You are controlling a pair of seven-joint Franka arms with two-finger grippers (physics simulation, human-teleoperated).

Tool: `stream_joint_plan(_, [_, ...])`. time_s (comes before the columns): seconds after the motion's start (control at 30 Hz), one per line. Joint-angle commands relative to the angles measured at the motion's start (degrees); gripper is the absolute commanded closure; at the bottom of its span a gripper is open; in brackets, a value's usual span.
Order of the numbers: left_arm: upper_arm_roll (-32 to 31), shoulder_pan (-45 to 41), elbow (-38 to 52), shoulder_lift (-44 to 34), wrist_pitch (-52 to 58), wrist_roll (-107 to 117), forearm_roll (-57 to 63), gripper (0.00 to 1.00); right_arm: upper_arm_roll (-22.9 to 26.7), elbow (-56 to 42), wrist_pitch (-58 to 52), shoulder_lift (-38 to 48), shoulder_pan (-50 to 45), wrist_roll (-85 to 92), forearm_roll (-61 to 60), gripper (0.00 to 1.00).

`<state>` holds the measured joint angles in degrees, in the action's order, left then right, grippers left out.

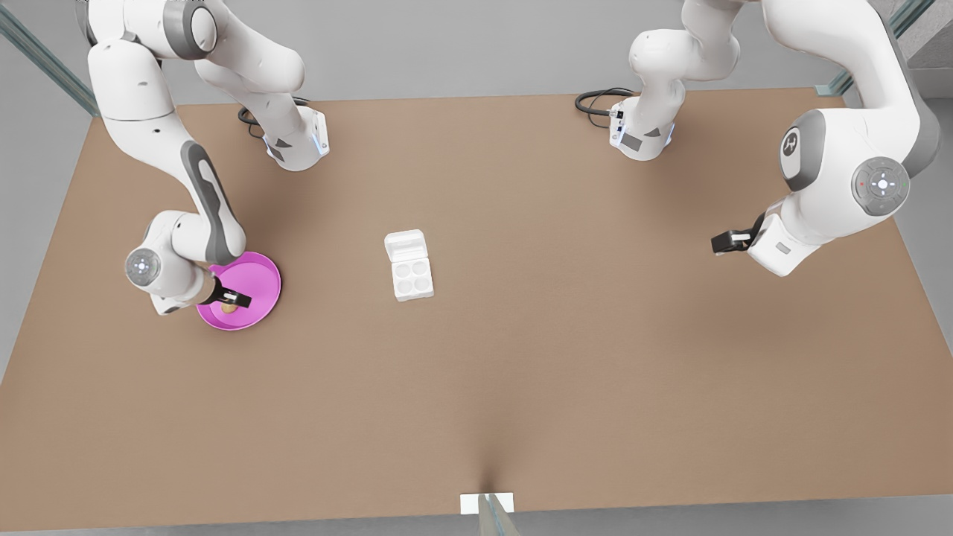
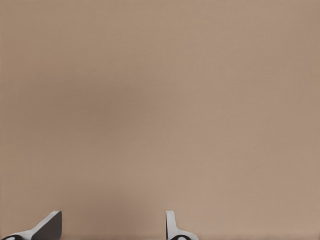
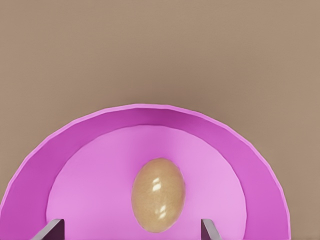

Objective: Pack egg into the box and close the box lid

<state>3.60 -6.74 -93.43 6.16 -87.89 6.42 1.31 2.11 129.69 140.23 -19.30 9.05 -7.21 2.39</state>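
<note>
One egg [image 3: 158, 195] lies in the pink plate [image 3: 260, 165], directly below the right gripper [image 1: 232, 300] and centred in the gap between its two fingertips [image 3: 50, 229]. The jaws stand wide, one on each side of the egg, touching nothing. In the right wrist view the egg's long axis runs away from the gripper, across the line joining the fingertips, so a closing pinch would meet its narrow width; that looks a fair grasp.

From this gripper the box [image 1: 412, 278] sits well apart on the brown table [image 1: 566, 357], toward the front view's right, cups bare and the box lid [image 1: 405, 245] folded open behind them.

Over at the front view's right the left gripper [image 1: 728, 241] waits above bare table, jaws open with nothing between them. By my judgement the right arm is far nearer the egg.
</note>
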Motion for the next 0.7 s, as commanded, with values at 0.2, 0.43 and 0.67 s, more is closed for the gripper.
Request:
stream_joint_plan(0.2, [-0.1,-0.4,0.0,-0.2,0.2,0.0,0.0,0.00,0.0,0.1,3.4,-3.2,0.7,0.0,0.7,0.00])
stream_joint_plan(0.43, [-0.1,-0.4,-0.1,-0.2,0.1,0.0,0.0,0.00,0.0,-0.1,3.7,-3.8,0.6,0.0,0.7,0.24])
stream_joint_plan(0.67, [-0.1,-0.7,-0.1,0.1,0.0,0.0,0.1,0.00,-0.1,-0.1,3.7,-3.8,0.6,-0.4,0.7,0.35])
